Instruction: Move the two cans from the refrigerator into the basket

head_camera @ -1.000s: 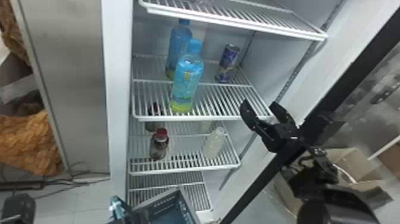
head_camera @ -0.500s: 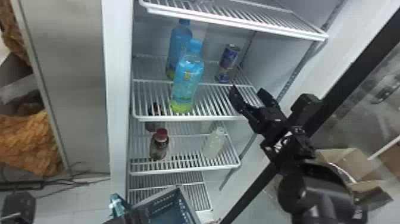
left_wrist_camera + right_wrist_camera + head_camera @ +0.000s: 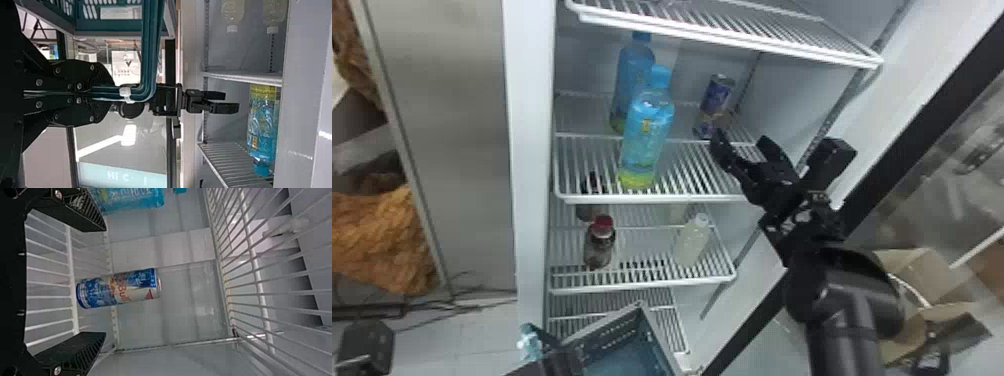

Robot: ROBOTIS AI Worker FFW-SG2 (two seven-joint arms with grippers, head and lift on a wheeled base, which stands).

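- One blue-and-silver can (image 3: 714,102) stands upright in the refrigerator (image 3: 784,92), on the middle wire shelf (image 3: 657,199), near that shelf's back right corner.
- The right gripper (image 3: 741,140) reaches in over the front right part of that shelf, its two fingers spread and nothing between their tips. The right wrist view has the can just ahead, in line with the gap between the fingers, ungrasped.
- The left gripper (image 3: 546,341) is shut on nothing, and the bent end (image 3: 150,49) of the basket's teal handle runs along its wrist, behind its fingers. A white tie (image 3: 125,92) wraps the handle there.
- The basket (image 3: 604,322) is held low, in front of the bottom shelf (image 3: 668,309), turned so that one corner points toward the refrigerator.
- On the middle shelf, a blue bottle with a yellow-green base (image 3: 647,135) is upright near the front edge, left of the can. A second blue bottle (image 3: 632,70) is behind it, toward the back left corner.
- On the shelf below (image 3: 642,286), a red-capped dark bottle (image 3: 599,247) is near the front left corner and a pale bottle (image 3: 692,242) near the front right corner.
- An upper wire shelf (image 3: 732,40) spans the space above the can.
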